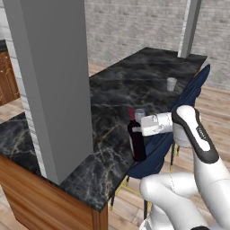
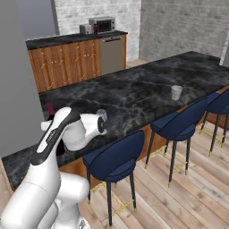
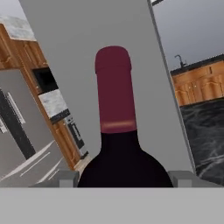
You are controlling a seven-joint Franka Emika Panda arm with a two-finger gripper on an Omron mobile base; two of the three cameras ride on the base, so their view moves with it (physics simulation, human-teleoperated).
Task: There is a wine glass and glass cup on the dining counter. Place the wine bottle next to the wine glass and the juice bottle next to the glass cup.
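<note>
You see the tall, slim, near-black wine bottle (image 1: pixel 136 141) with its dark red neck capsule held upright in the air by the gripper at the long black marble dining counter (image 1: pixel 121 90) with white and gold veins, close to the counter's seating edge and just to the right of the broad grey square pillar (image 1: pixel 54 81) that rises from the slab. The white arm's two-finger gripper (image 1: pixel 136 129) reaches level around the bottle's shoulder from the stool side. In the hand view the bottle (image 3: pixel 116 131) is centred, its capsule upright against the grey pillar face, and the two finger tips (image 3: pixel 65 178) sit at either side of its dark shoulder; they press the glass. Directly behind the bottle's neck, seen from the left base view, stands a small clear wine glass (image 1: pixel 139 114); its stem and foot are hidden by the wrist. Farther along the counter from the pillar, well apart from the bottle and near the same seating edge, stands the short, whitish translucent glass cup (image 1: pixel 171 84), also visible from the right base view (image 2: pixel 176 92). Navy blue bar stools (image 2: pixel 117 159) with dark legs line the counter's seating edge above the wood-plank floor.
</note>
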